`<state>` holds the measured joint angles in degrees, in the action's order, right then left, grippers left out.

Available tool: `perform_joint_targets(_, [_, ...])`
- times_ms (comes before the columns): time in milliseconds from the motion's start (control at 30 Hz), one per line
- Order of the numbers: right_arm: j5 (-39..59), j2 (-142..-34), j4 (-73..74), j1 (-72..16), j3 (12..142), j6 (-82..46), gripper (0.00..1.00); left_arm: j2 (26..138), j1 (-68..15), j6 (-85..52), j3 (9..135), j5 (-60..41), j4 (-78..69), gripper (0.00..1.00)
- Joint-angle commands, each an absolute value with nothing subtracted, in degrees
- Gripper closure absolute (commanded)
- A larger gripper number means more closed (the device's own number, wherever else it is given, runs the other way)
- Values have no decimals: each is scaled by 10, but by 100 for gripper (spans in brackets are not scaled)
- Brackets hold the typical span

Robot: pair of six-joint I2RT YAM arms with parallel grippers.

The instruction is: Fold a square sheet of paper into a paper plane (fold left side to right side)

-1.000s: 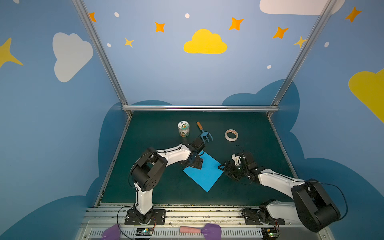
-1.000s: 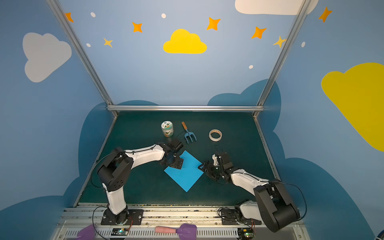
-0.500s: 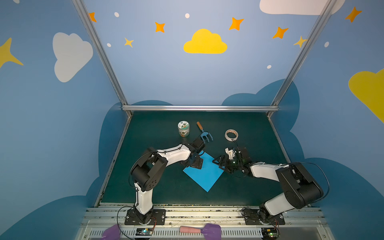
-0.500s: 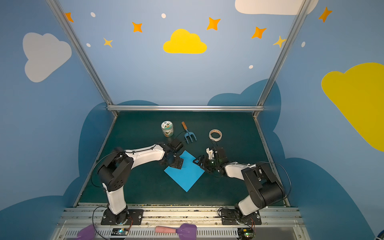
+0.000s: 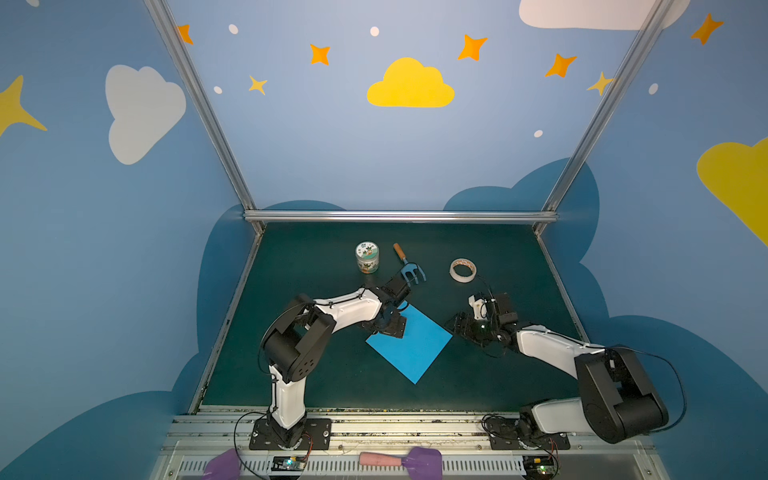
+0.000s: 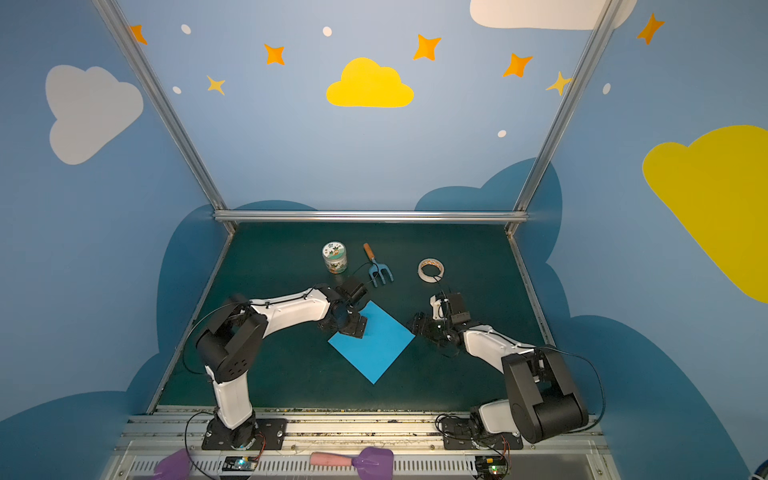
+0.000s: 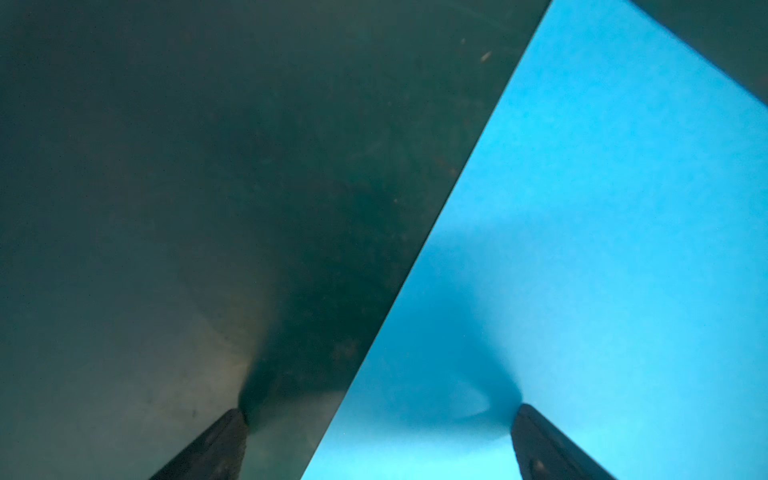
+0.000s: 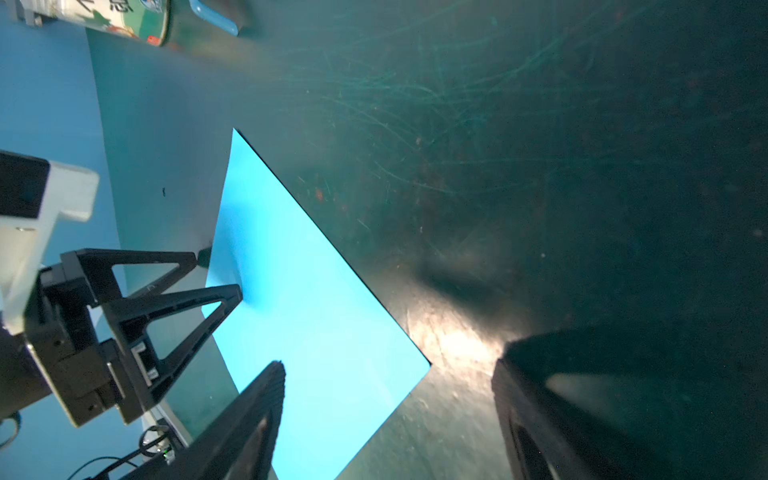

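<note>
Entry: the square sheet of paper (image 5: 409, 343), sky-blue and unmarked, is laid flat and uncreased on the dark green tabletop (image 5: 316, 374). It is turned corner-on as a diamond, between the two arms. No fold is seen, so the task is judged to be at its first step. The left claw (image 5: 390, 328) is set at the sheet's upper-left edge, spread wide and straddling that edge. In the left wrist view one fingertip (image 7: 540, 444) is planted on the paper and the other on the tabletop, an arrangement judged suited to pinning the sheet or working the edge up for the left-to-right fold; nothing is gripped. The right claw (image 5: 459, 328) is held low beside the sheet's right corner, likewise spread and empty. One of its fingers is over the paper and the other over the tabletop, presumably so that the corner can be steadied or received. Well apart, toward the back, a small printed tin (image 5: 367, 257), a blue fork with a wooden handle (image 5: 409, 268) and a tape roll (image 5: 462, 270) are ranged in a row, clear of the work.
</note>
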<state>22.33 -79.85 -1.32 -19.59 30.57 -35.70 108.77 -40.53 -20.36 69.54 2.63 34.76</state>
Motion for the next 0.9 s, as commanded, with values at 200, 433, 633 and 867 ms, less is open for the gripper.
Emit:
perform_joint_targets(200, [230,-851,-4,-279,288,-405,22,1130,-415,-207,675,32,339,0])
perform_joint_targets(433, [248,-854,60,-307,287,-449,22,1130,-415,-214,667,24,327,0])
perform_joint_targets(633, [293,-861,147,-322,284,-491,21,1133,-418,-219,662,19,320,0])
perform_joint_targets(867, [271,-830,159,-361,262,-528,19,1133,-419,-228,658,20,313,0])
